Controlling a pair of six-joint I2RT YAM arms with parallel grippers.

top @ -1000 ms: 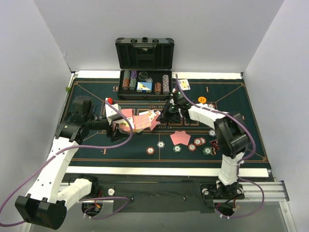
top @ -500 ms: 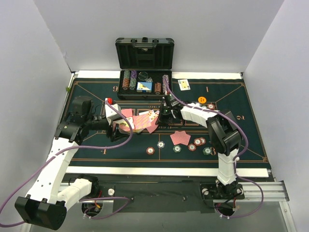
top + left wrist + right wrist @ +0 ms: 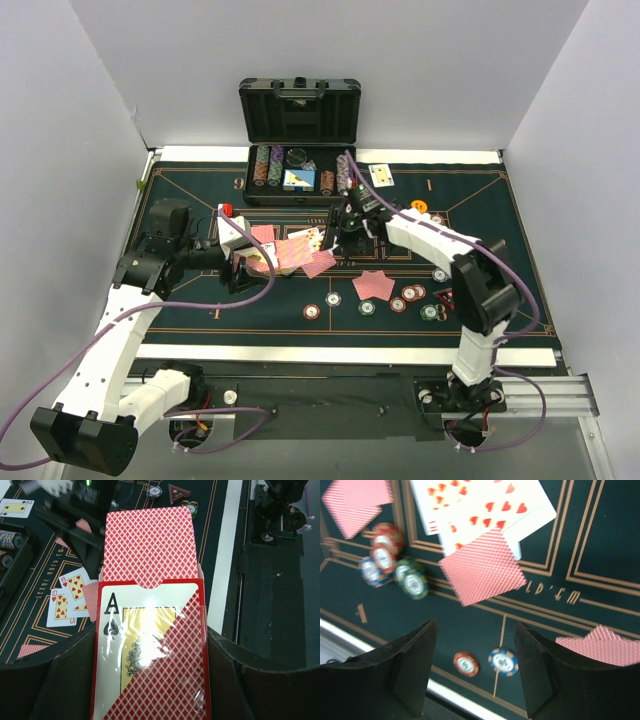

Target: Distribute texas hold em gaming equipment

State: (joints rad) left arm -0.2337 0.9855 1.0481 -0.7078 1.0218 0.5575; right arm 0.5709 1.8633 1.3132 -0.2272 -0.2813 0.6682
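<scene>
While the left gripper (image 3: pixel 150 680) clamps a red, ace-fronted card box (image 3: pixel 150 645) with red-backed cards (image 3: pixel 147 545) poking out, the right gripper (image 3: pixel 476 645) hangs spread and empty. Beneath it, just left of centre, lie face-up hearts cards (image 3: pixel 485 510) and striped chips (image 3: pixel 395 565).

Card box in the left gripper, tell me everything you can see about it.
The card box is red with a diamond lattice, an ace of spades on its face and a glossy clear wrap catching glare. Its open end has a rounded thumb notch, and red-backed cards stick out there. The left gripper clamps it by both sides between dark fingers.
</scene>
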